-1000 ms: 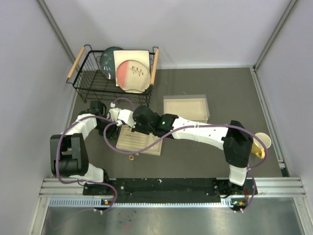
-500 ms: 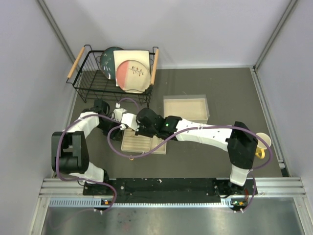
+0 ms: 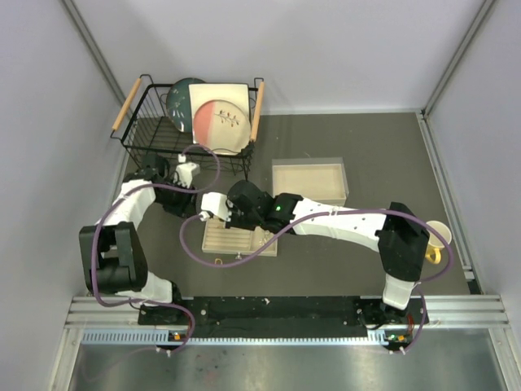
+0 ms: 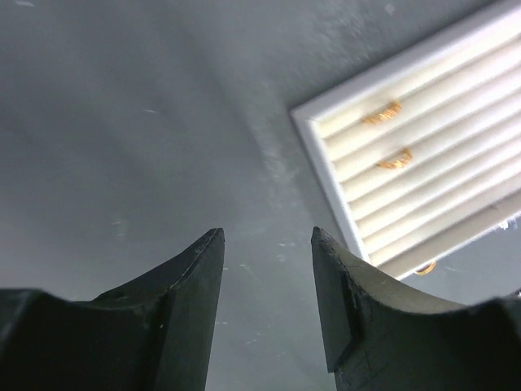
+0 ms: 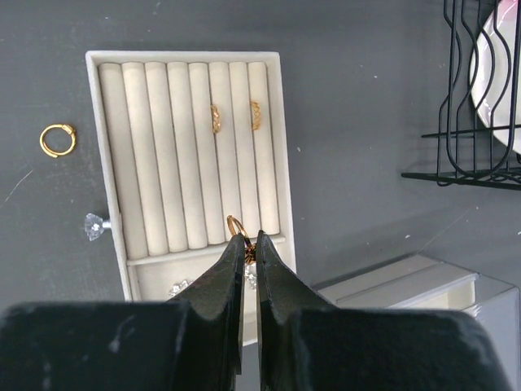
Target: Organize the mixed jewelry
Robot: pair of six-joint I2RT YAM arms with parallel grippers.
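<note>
Mixed jewelry [image 5: 216, 119] is behaving here as tiny, light, hard and slippery metal. A ring is best taken across its thin band, edge-on, with a gentle squeeze, or it is likely to pop out sideways.

The right pincer [image 5: 249, 238] is clenched, and it appears to be pinching the band of a small gold ring [image 5: 235, 222]. The loop is showing just above the fingertips, at 11 o'clock from them. The ring is hanging over the near end of the beige ring tray [image 5: 134, 147], where the padded rolls are meeting the lower compartment.

Outward at 12 o'clock, a slotted pair of rings [image 5: 255, 114] is sitting upright between the rolls. At 8 o'clock, just beside the fingers, small silver studs [image 5: 181, 287] are lying in the lower compartment. At 9 o'clock a clear faceted piece [image 5: 95, 226] is touching the tray's outer wall; I cannot tell whether it is a stud or a knob. At 10 o'clock, well apart, a loose gold ring [image 5: 58, 138] is lying on the dark surface [image 5: 366, 81].

The left pincer [image 4: 267, 234] is released and gripping nothing. It is hovering over bare surface with the tray at its 2 o'clock.
</note>
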